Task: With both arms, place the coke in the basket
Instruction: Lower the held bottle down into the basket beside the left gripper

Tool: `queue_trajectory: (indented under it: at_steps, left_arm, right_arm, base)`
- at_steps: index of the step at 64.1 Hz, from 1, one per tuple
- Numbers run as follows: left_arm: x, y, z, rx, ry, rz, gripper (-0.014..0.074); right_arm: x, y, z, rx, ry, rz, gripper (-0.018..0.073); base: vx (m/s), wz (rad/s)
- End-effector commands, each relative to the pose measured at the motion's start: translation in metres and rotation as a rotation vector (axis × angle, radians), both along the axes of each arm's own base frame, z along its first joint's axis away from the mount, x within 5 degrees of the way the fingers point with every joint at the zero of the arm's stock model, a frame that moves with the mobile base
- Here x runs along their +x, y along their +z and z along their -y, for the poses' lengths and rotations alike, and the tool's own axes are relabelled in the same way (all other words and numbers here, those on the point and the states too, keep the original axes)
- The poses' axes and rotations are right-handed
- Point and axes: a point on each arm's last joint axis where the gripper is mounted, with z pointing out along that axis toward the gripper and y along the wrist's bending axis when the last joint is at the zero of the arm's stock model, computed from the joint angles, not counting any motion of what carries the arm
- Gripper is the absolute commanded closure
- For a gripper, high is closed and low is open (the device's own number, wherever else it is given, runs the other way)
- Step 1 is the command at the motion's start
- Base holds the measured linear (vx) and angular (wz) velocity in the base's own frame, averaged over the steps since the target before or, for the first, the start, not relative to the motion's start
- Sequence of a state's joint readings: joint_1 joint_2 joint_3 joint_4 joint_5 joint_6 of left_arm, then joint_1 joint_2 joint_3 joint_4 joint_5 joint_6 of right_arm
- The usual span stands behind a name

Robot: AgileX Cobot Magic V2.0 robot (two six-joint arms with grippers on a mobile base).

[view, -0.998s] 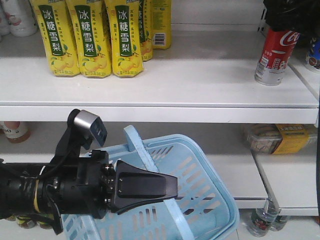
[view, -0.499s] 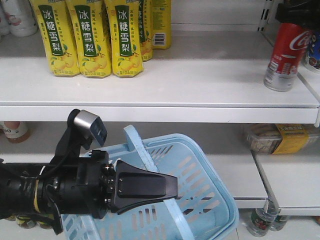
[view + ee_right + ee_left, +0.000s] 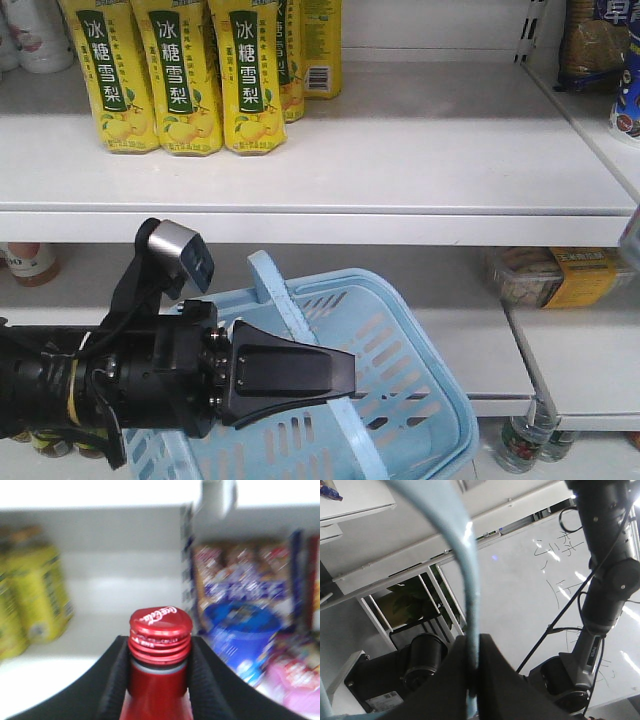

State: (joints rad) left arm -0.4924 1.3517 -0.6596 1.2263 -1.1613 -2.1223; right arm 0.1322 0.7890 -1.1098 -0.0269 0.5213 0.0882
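Right tool (image 3: pixel 159 680) grips coke (image 3: pixel 160 655), unseen from front.

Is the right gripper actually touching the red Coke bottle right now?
Touching. The right wrist view shows the right gripper with both black fingers pressed against the neck of the red Coke bottle, no gap visible.

Light blue plastic basket (image 3: pixel 400 380), smooth, faintly glossy, slotted walls. Matt black left gripper (image 3: pixel 345 378), hard plastic look, with brushed silver-grey camera block (image 3: pixel 172 245). Glossy red metal coke bottle (image 3: pixel 159 680), ribbed shiny screw cap (image 3: pixel 160 630), between matt black, finely textured pads (image 3: pixel 120 680) of right gripper (image 3: pixel 159 677). Shiny yellow printed labels on bottles (image 3: pixel 180 75). Smooth white painted shelf (image 3: pixel 400 160), satin sheen.
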Motion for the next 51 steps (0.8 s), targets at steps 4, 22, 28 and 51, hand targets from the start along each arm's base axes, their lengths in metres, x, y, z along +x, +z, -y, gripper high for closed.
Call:
queue_trajectory:
  at_steps: [4,22,28,51]
  left_arm:
    - [-0.015,0.031,-0.004,-0.213,-0.132,0.045,0.0603]
    - [-0.015,0.031,-0.004,-0.213,-0.132,0.045,0.0603]
    - [-0.015,0.031,-0.004,-0.213,-0.132,0.045,0.0603]
    - [-0.015,0.031,-0.004,-0.213,-0.132,0.045,0.0603]
  right_arm:
    - [-0.016,-0.016,-0.023,0.044,0.268,0.009,0.0561]
    - [0.010,-0.073,-0.050,0.236,0.537,-0.036,0.0561]
    - [0.025,-0.085,-0.057,0.248,0.591,-0.071,0.0561]
    - [0.067,-0.123,-0.072,0.280,0.708,-0.249,0.0557]
  base:
    - [0.00,0.00]
    - [0.00,0.00]
    - [0.00,0.00]
    - [0.00,0.00]
